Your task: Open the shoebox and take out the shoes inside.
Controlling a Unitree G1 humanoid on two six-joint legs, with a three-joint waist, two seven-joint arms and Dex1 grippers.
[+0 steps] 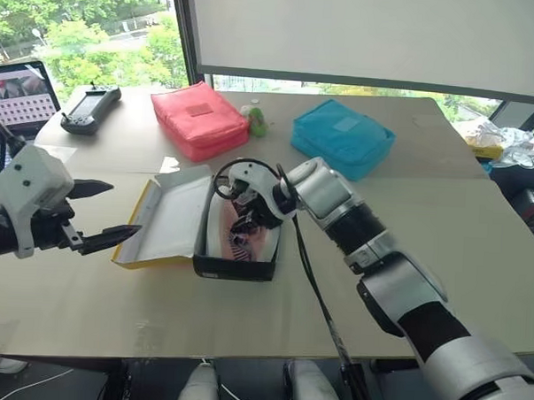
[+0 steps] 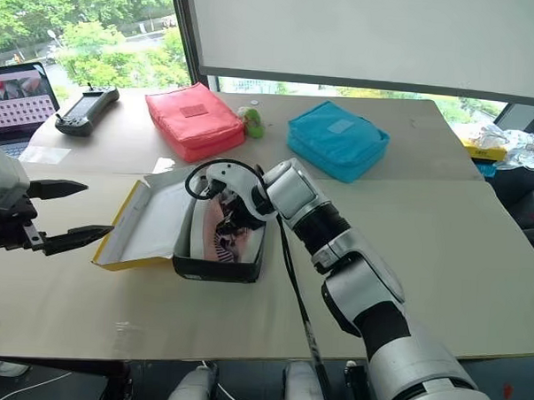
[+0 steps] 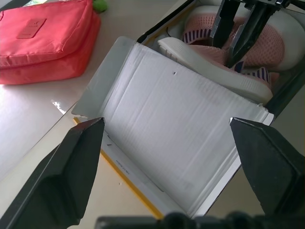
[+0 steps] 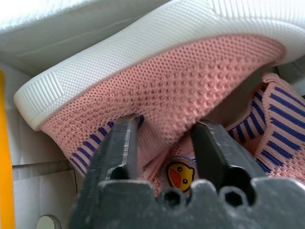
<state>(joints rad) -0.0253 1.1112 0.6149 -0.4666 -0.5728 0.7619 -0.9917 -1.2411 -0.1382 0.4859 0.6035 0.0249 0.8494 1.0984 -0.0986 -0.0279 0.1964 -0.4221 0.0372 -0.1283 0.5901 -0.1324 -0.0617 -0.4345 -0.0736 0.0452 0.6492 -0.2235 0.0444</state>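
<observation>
The shoebox (image 1: 234,268), black-sided, lies open on the table. Its yellow-edged lid (image 1: 173,215) is flipped out to the left with the white inside facing up. Pink mesh shoes (image 3: 209,52) with white soles lie inside. My right gripper (image 1: 247,219) reaches down into the box. In the right wrist view its fingers (image 4: 121,143) are closing on the pink knit upper of one shoe (image 4: 190,81), near a small duck badge. My left gripper (image 1: 125,210) hovers open just left of the lid, holding nothing, its fingertips (image 3: 90,131) spread wide above the lid's white surface.
A red pouch (image 1: 200,117), a small green toy (image 1: 256,122) and a blue pouch (image 1: 342,137) lie behind the box. A handheld controller (image 1: 91,106) and a laptop (image 1: 19,96) sit at the far left, crumpled bags (image 1: 496,139) at the far right.
</observation>
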